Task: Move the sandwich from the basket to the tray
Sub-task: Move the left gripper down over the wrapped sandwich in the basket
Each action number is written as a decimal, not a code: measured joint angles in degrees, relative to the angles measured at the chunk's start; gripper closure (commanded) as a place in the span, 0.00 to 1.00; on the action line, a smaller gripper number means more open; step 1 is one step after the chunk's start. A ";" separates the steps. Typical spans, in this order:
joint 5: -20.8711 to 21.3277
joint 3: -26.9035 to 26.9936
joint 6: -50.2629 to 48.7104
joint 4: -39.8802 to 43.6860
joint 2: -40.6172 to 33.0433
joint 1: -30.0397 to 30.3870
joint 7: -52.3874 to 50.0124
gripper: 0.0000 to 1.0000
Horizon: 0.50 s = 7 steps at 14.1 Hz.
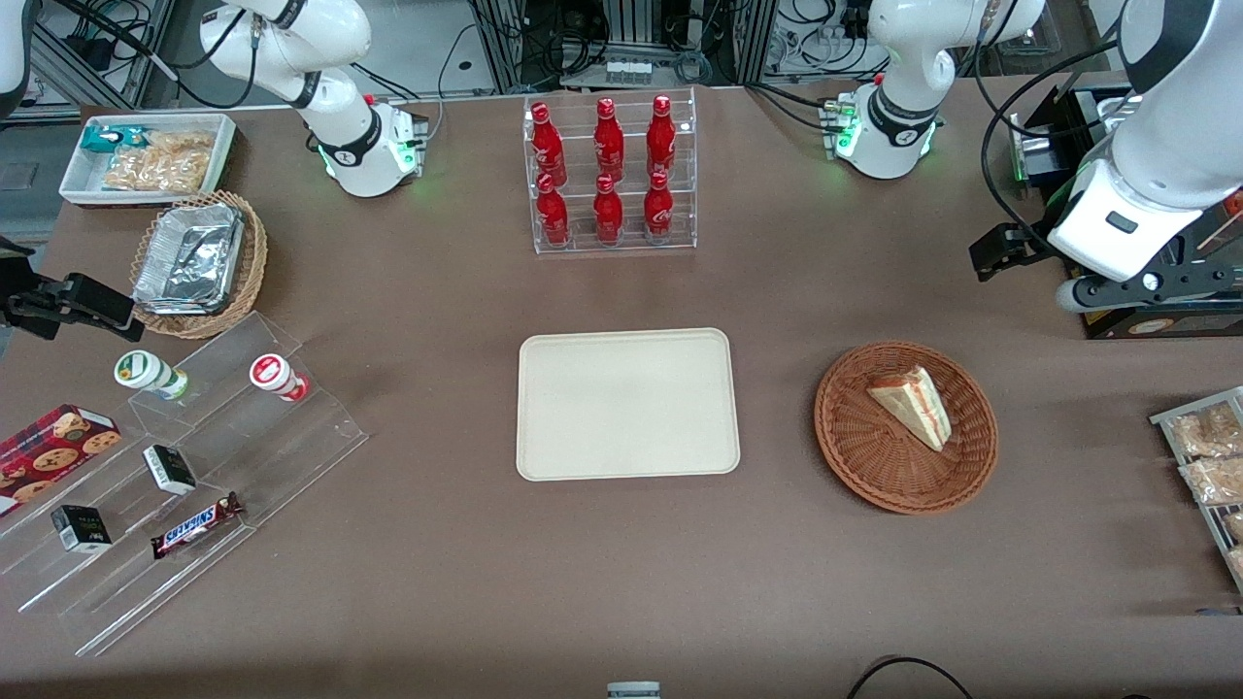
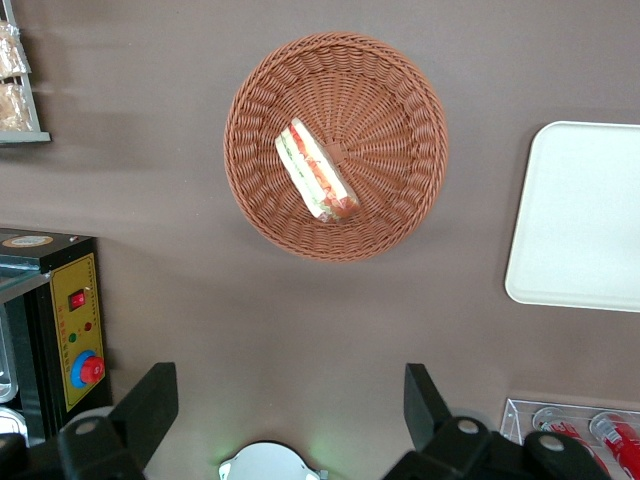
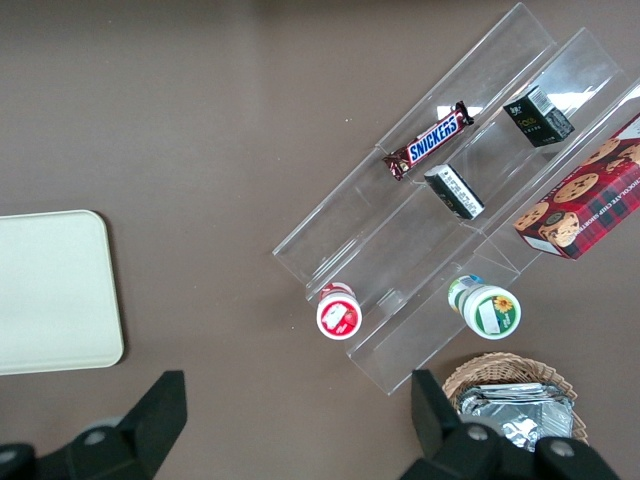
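Jaws of the left gripper (image 2: 290,405) stand wide apart, holding and touching nothing, poised high above the brown surface (image 1: 621,563), farther from the front camera than the basket (image 1: 855,456) and toward the working arm's end. Inside that round reddish-brown woven basket lies the sandwich (image 1: 911,404), a pale bread wedge on its side, red and green filling showing along its cut edge. Beside the basket, toward the parked arm's end, the cream tray (image 1: 627,404) lies flat and bare, well apart from it. Only the fingertips (image 2: 150,400) show in the wrist view; the tray is cut off there.
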 measured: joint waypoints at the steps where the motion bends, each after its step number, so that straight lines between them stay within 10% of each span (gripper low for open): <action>1: -0.02 0.01 0.04 0.03 0.04 0.00 0.00 0.00; 7: -0.06 0.30 0.53 -0.08 2.97 0.10 0.00 0.00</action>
